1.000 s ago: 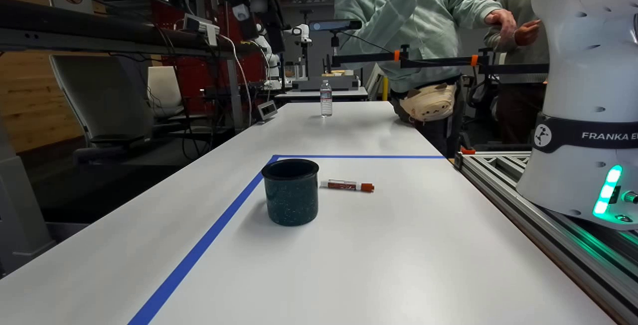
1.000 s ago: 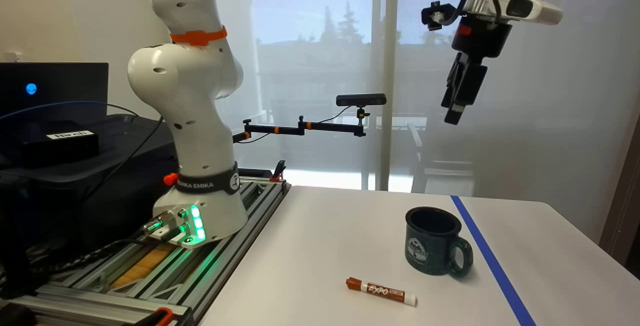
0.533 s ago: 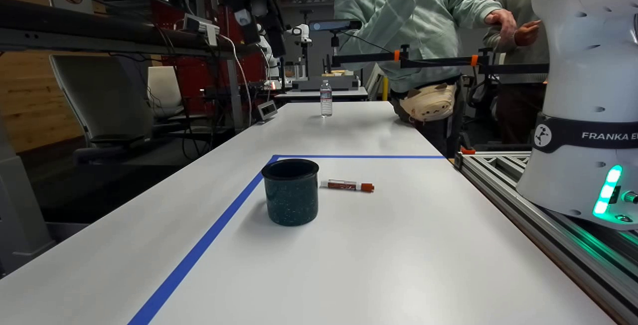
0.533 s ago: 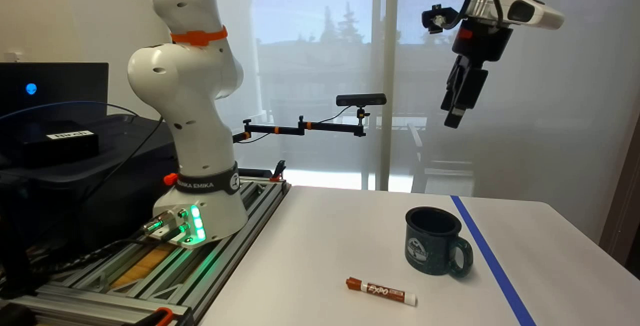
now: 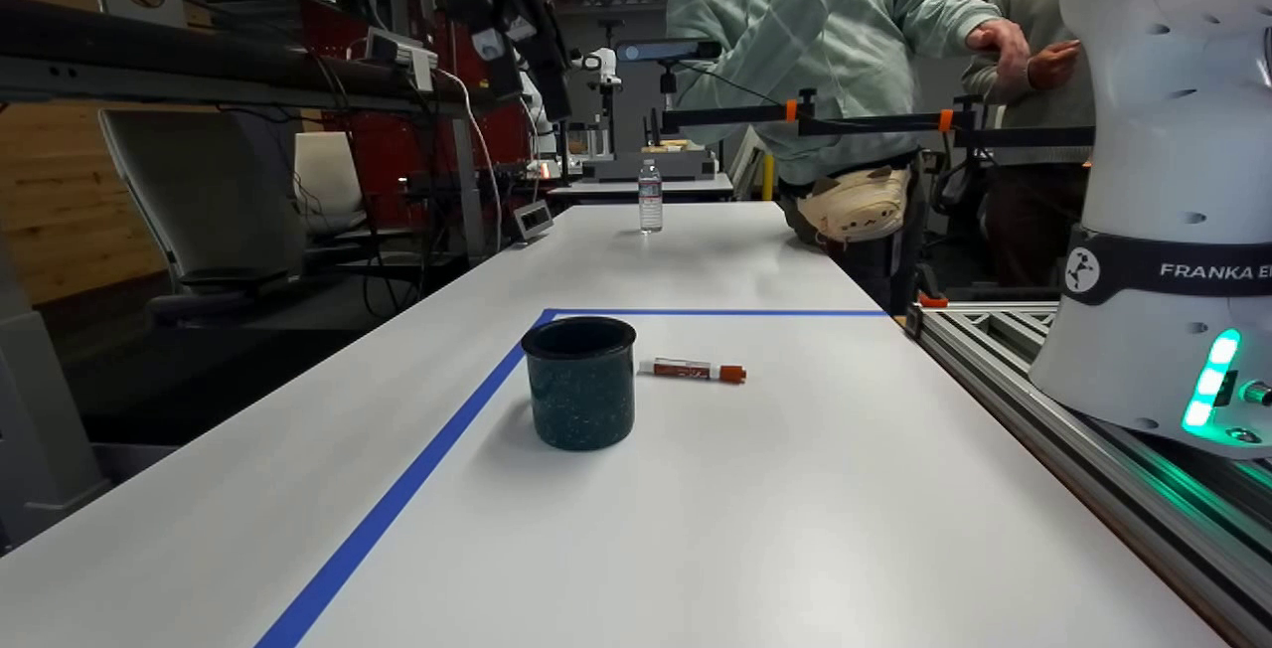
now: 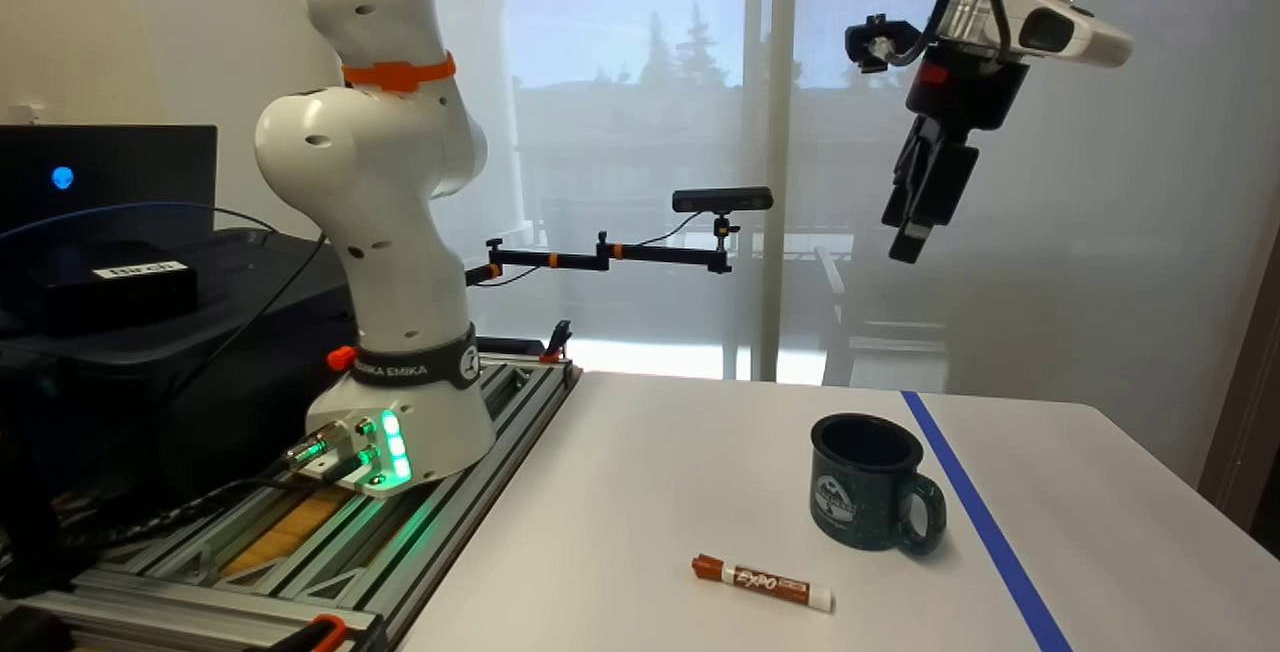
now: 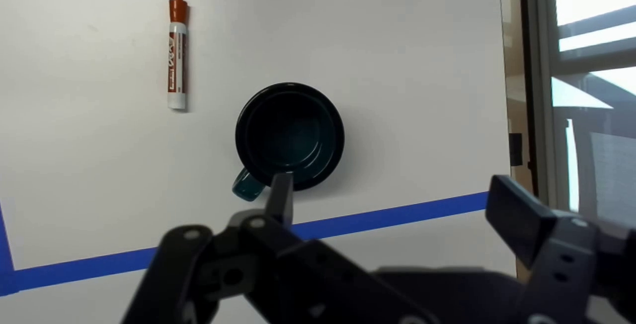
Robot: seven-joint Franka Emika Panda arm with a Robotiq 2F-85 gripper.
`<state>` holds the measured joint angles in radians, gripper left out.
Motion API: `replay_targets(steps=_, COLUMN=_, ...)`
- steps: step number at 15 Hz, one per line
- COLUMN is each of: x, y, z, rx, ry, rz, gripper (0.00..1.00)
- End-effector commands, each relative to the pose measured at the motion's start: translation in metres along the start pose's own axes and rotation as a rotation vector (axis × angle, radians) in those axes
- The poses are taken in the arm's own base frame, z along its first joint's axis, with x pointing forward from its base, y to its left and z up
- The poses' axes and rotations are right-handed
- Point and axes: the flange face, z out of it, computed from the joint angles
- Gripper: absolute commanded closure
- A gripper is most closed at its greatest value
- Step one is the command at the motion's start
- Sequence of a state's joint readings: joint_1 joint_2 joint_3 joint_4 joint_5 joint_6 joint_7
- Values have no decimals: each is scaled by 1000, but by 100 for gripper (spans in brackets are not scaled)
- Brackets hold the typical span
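Mug (image 6: pixel 865 492) stands upright on table (image 6: pixel 640 472), below pincer (image 7: pixel 391 187), well apart from it. Pincer jaws spread wide, nothing between them. Work at early stage, as judged from this: nothing gripped, nothing lifted; grasp not yet made. Blue tape (image 7: pixel 387 214) under pincer, near mug, not touching it. Marker (image 7: pixel 177 65) farther from pincer than mug, lying flat, untouched. Water bottle (image 5: pixel 650 199) farthest out, upright, well beyond both.

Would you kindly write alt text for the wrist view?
At the bottom, an open, empty end effector hangs above a white table. A dark green mug stands mid-frame, a brown-capped marker lies upper left, and blue tape crosses below.
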<state>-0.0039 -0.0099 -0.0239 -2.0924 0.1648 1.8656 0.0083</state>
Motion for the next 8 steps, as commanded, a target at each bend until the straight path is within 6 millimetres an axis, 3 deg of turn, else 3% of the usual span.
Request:
replay_targets(steps=1, x=7, y=3, z=-4, rx=26, ry=-1, rz=-15, gripper=0)
replay_targets(steps=8, x=8, y=4, z=-3, rx=19, ry=2, rz=-28, gripper=0)
